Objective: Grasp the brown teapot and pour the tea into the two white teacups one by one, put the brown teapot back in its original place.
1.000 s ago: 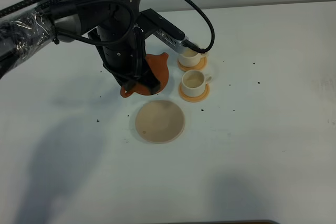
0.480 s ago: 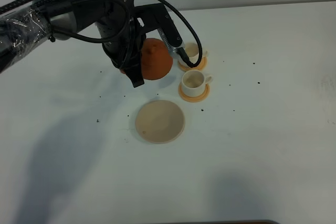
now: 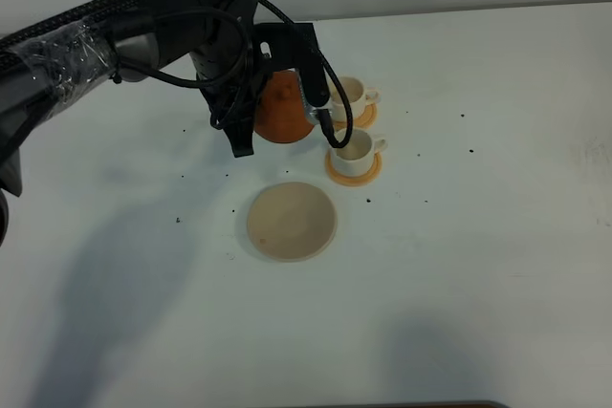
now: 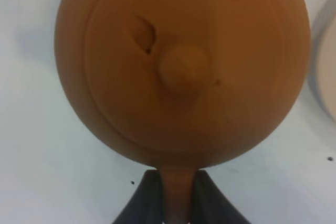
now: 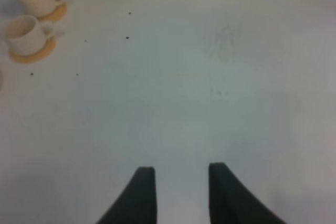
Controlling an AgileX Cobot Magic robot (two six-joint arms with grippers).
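My left gripper (image 3: pixel 247 121) is shut on the loop handle of the brown teapot (image 3: pixel 284 108) and holds it roughly upright above the table, just left of the two white teacups. In the left wrist view the teapot (image 4: pixel 178 66) fills the frame, lid knob up, with the handle between my fingertips (image 4: pixel 151 198). The far teacup (image 3: pixel 348 95) and near teacup (image 3: pixel 355 147) each stand on an orange coaster. The tan saucer (image 3: pixel 291 221) lies bare in front of the teapot. My right gripper (image 5: pixel 181 177) is open and empty over bare table; it is out of the exterior view.
The white table (image 3: pixel 497 236) carries a few small dark specks (image 3: pixel 178 220). Both teacups (image 5: pixel 23 29) show far off in the right wrist view. The saucer's rim (image 4: pixel 326 77) shows at the edge of the left wrist view.
The left wrist has rotated, turning the teapot with it. It has also shifted slightly up and back. The cups and saucer have not moved.
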